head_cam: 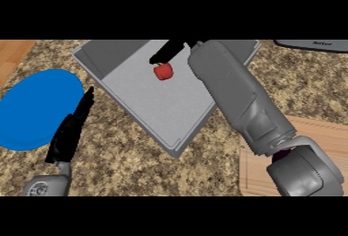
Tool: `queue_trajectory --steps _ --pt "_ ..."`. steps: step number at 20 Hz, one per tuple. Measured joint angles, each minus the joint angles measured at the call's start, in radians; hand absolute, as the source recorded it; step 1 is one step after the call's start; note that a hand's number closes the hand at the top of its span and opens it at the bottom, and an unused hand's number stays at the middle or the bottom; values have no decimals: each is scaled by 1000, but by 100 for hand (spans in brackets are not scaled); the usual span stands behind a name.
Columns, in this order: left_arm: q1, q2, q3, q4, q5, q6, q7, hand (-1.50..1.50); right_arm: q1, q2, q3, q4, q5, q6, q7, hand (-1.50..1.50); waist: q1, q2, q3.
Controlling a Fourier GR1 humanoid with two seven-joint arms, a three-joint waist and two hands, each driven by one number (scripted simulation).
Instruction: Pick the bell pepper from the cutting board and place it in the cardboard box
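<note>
The red bell pepper (163,72) lies inside the grey open box (156,108), near its far end. My right hand (171,50) hovers just above and behind the pepper. Its fingers point down-left and look straight, with the fingertips close to the pepper's top and not curled round it. My right forearm crosses the box's right side. The wooden cutting board (312,138) sits at the lower right, partly under my right arm, with a small dark purple part of the eggplant visible on it. My left hand (71,129) rests open at the lower left, fingers up.
A blue plate (37,110) lies on the speckled counter at the left, beside my left hand. A dark rimmed object (314,44) shows at the top right edge. A wooden strip (12,55) borders the counter at the upper left.
</note>
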Motion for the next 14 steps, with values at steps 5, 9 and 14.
queue_trajectory --steps 5,9,14 --pt "7 6 13 2 3 2 0 0 1 -2 -123 -23 -119 -52 -57 -150 -24 -1 1" --pt "21 11 22 -13 12 -2 5 0 10 -34 -207 -28 -193 -53 -106 -150 -41 -5 1" --pt "38 8 30 -21 9 11 3 0 29 -132 -279 -13 -246 -53 -134 -150 -57 -7 1"
